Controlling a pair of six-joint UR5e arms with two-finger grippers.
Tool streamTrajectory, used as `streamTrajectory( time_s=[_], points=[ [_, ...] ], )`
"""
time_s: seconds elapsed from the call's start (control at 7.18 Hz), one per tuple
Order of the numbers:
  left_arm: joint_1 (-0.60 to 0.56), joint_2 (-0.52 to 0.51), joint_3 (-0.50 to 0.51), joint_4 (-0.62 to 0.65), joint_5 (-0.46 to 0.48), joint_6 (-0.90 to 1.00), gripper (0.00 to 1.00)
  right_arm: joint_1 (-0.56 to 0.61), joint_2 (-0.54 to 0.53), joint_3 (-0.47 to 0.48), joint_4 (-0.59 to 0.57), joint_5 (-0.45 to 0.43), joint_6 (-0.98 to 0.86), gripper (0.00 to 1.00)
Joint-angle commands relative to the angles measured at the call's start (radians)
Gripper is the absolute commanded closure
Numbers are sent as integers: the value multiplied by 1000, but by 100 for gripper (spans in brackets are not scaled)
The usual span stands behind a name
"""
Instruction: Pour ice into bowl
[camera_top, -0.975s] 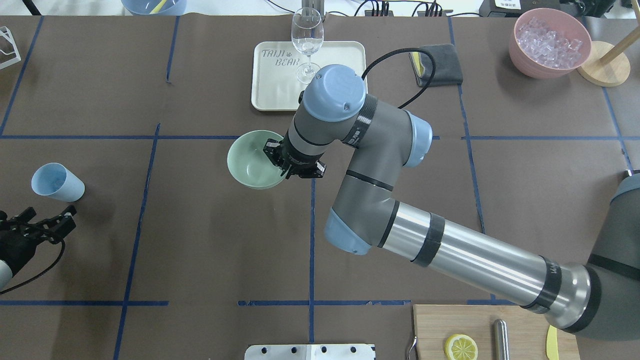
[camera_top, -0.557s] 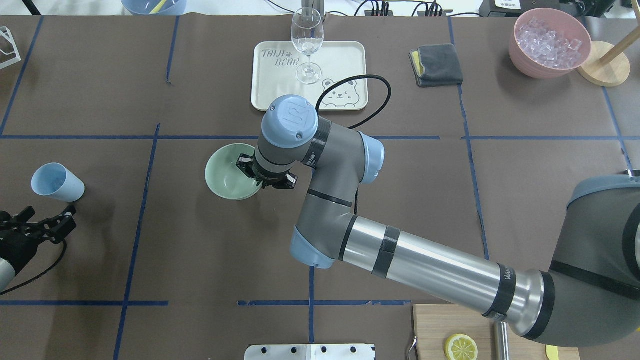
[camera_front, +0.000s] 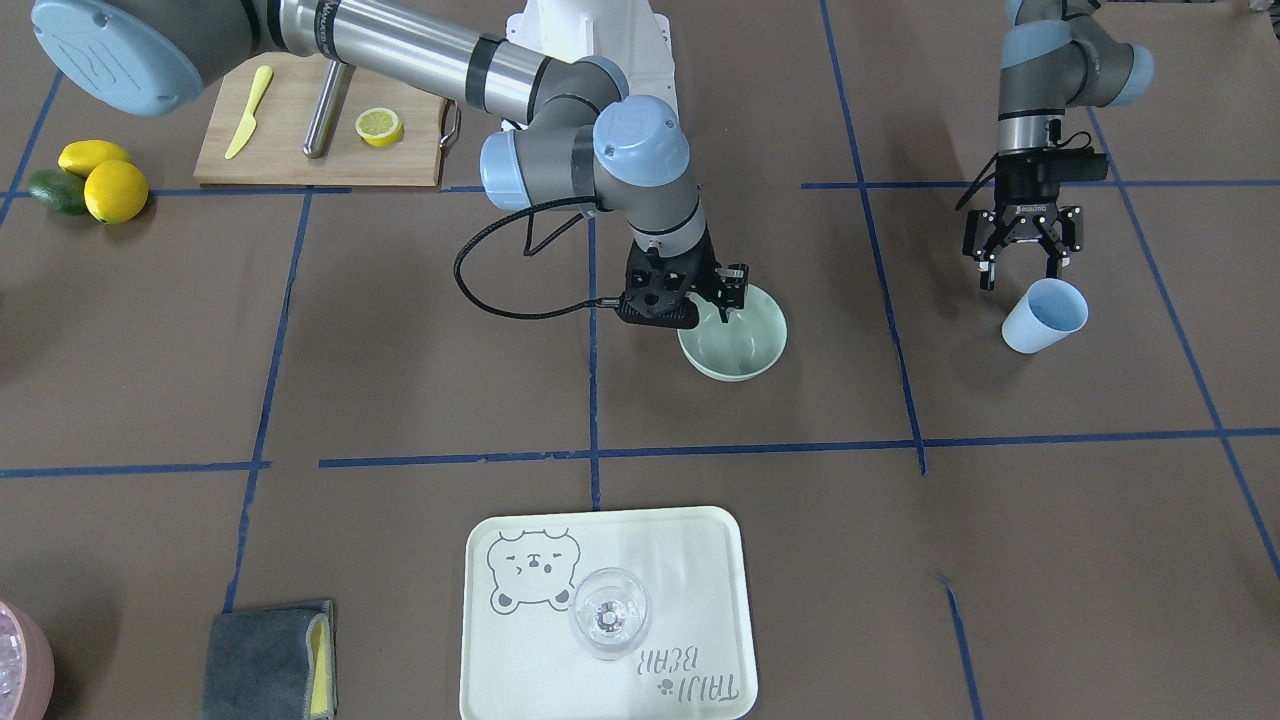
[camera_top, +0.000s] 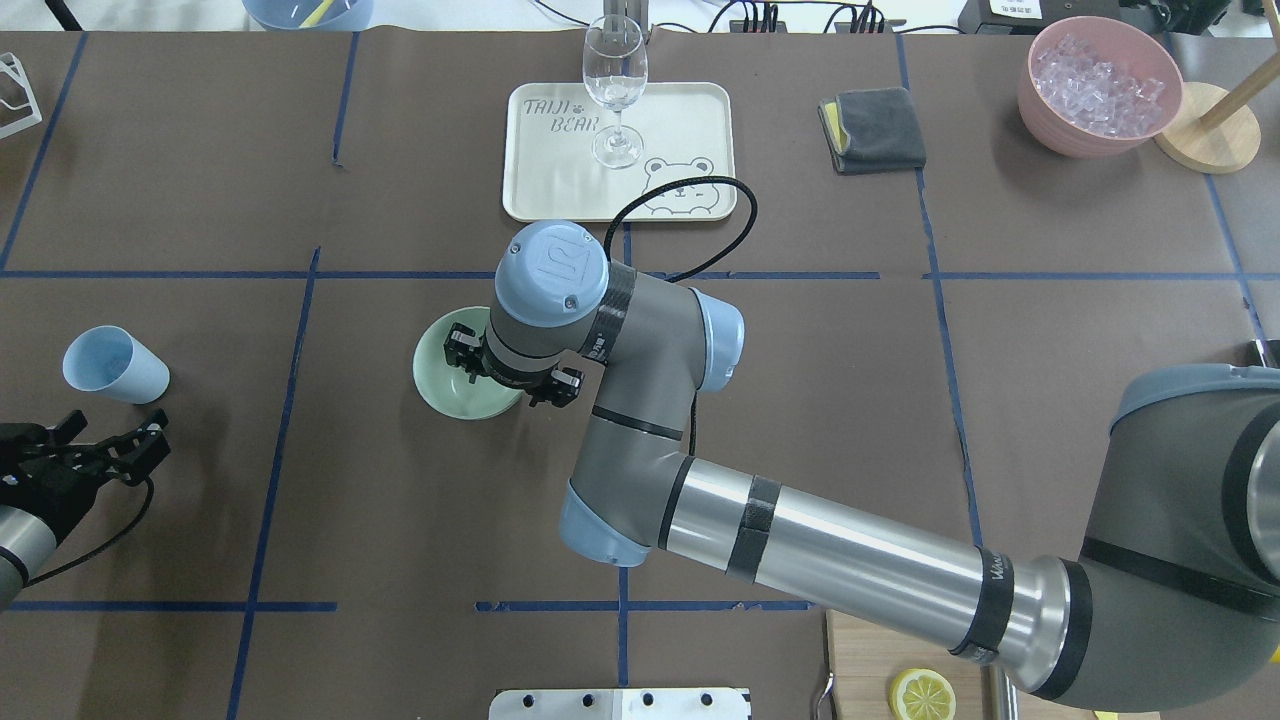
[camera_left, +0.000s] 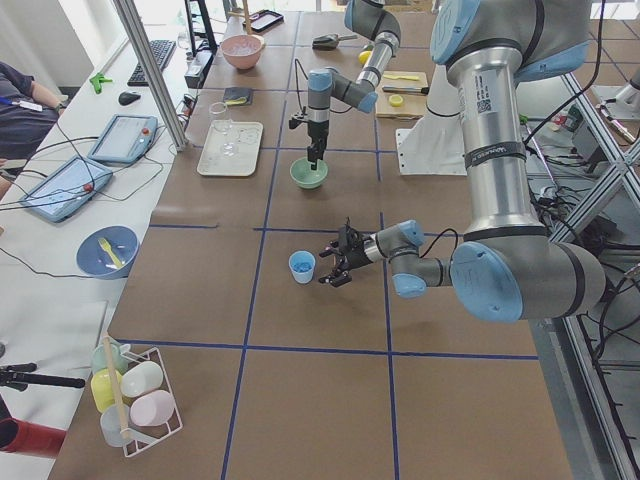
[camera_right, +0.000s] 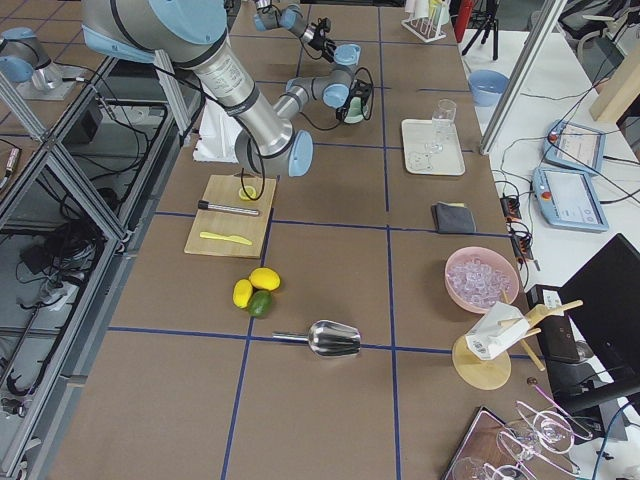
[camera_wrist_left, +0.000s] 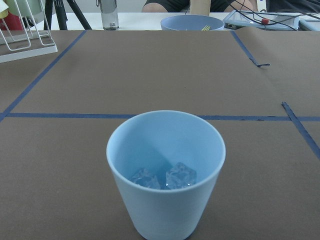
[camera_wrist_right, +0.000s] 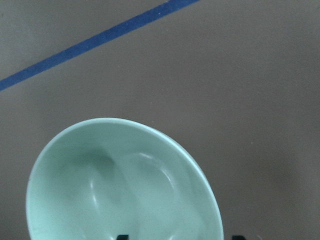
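- Toward the light blue plastic cup (camera_top: 115, 364), the round sage-green bowl (camera_top: 445, 380) has been carried, its rim now being released by the right gripper (camera_front: 712, 297).
- Beside that cup, the left gripper (camera_front: 1020, 245) is held open; the clear ice cubes (camera_wrist_left: 165, 177) remain unpoured.

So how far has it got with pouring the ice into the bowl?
Early days. The right gripper is at the rim of the green bowl, which sits mid-table and looks empty. The ice lies in the blue cup, standing upright on the table. The left gripper hangs open beside the cup without holding it. Grasping the cup, carrying it over and tipping it all remain.
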Motion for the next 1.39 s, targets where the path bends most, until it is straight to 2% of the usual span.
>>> streamTrajectory(
  time_s=[0.0,0.42,0.7,1.11,1.25],
  points=[
    [-1,-9,14,-2,23,23,0,5,7,20,1,-1,2,0],
    [-16,-26,43,-5,57,23,0,15,5,24,-6,5,1,0],
    [-29,-81,90,-6,81,22,0,22,4,49,-16,18,1,0],
    [-71,-89,110,-5,83,22,0,51,-13,166,-207,45,-24,0],
    [-81,-89,110,-5,83,22,0,74,-39,203,-266,47,-86,0]
  ],
)
